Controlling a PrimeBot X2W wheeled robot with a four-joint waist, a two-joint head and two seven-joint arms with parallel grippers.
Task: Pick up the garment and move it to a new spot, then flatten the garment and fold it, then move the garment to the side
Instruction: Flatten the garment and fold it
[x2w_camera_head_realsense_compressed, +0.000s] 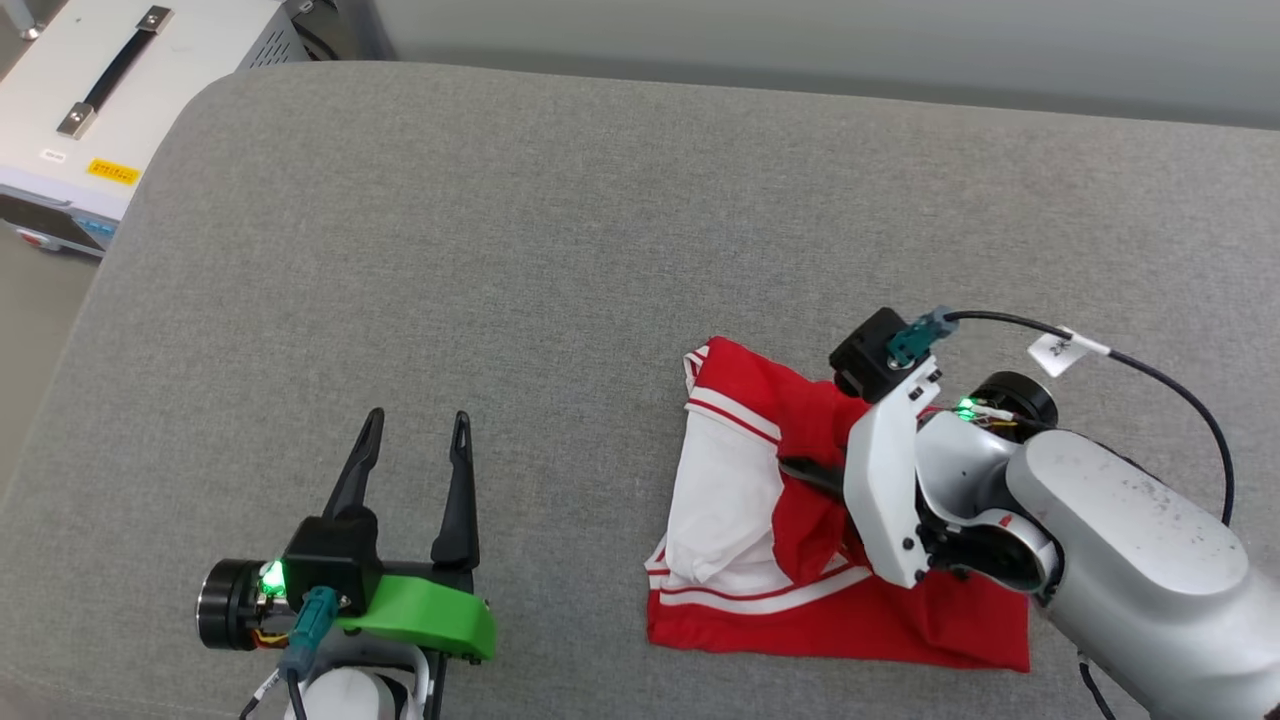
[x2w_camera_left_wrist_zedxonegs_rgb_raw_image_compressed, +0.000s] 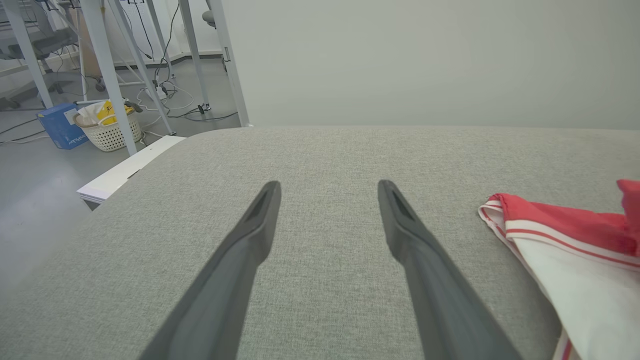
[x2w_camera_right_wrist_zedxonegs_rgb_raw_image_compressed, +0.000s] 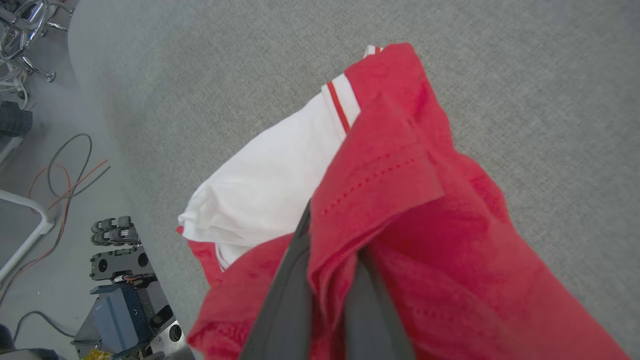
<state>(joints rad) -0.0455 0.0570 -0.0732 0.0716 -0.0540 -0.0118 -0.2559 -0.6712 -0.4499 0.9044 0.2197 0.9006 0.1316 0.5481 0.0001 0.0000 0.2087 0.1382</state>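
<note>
Two grippers share a grey padded surface (x2w_camera_head_realsense_compressed: 500, 220) in the head view: the left gripper (x2w_camera_head_realsense_compressed: 418, 415) rests with its fingers spread wide and nothing between them, while the right gripper (x2w_camera_head_realsense_compressed: 800, 468), well off to its right, is sunk into the garment (x2w_camera_head_realsense_compressed: 730, 500), a crumpled red-and-white heap lying under and around that hand. A white case (x2w_camera_head_realsense_compressed: 200, 50) with a black handle sits far beyond the left gripper, off the surface's corner. From the left wrist, bare grey fabric shows between the parted fingers and the garment's striped edge lies to their right; on the floor far to their left, a white basket (x2w_camera_left_wrist_zedxonegs_rgb_raw_image_compressed: 107, 132) holds something yellow beside a blue box (x2w_camera_left_wrist_zedxonegs_rgb_raw_image_compressed: 60, 125). From the right wrist, the two dark fingers pinch a fold of red cloth, the white sleeve just left of them.
</note>
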